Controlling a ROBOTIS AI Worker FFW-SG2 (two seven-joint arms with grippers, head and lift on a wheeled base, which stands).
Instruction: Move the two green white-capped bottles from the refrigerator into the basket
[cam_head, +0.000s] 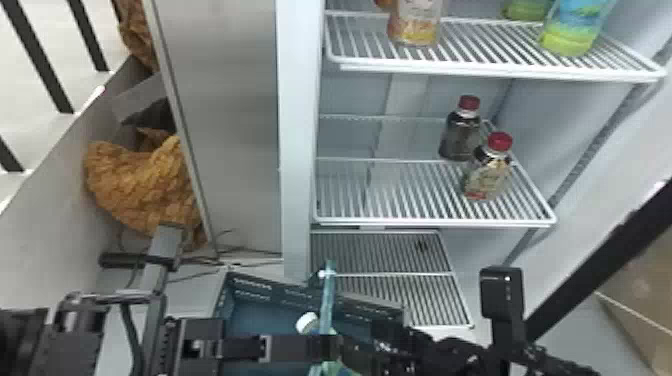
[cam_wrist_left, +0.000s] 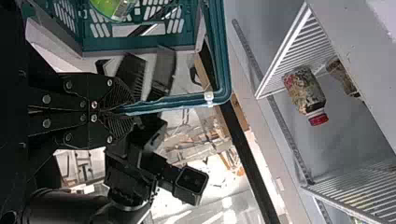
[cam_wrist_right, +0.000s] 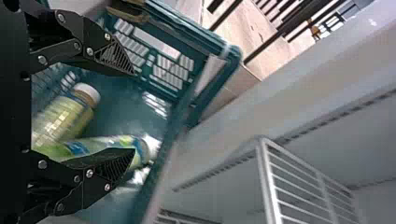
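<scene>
The left end effector (cam_wrist_left: 125, 111) grips the handle (cam_wrist_left: 175, 102), and the right end effector (cam_wrist_right: 135, 112), released, overhangs the basket (cam_wrist_right: 114, 105) holding the yellowish bottle (cam_wrist_right: 60, 119) and green bottle (cam_wrist_right: 100, 144), likely slick, weighty, best held mid-body.

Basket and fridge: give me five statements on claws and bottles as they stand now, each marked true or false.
1. The left claw is shut on the basket's handle. True.
2. The right claw is clamped on a bottle. False: its fingers stand apart and grip nothing.
3. Two white-capped bottles are in the basket. True.
4. The two red-capped bottles lie on their sides. False: they stand upright on the fridge's middle shelf.
5. The fridge's upper shelf holds bottles too. True.
</scene>
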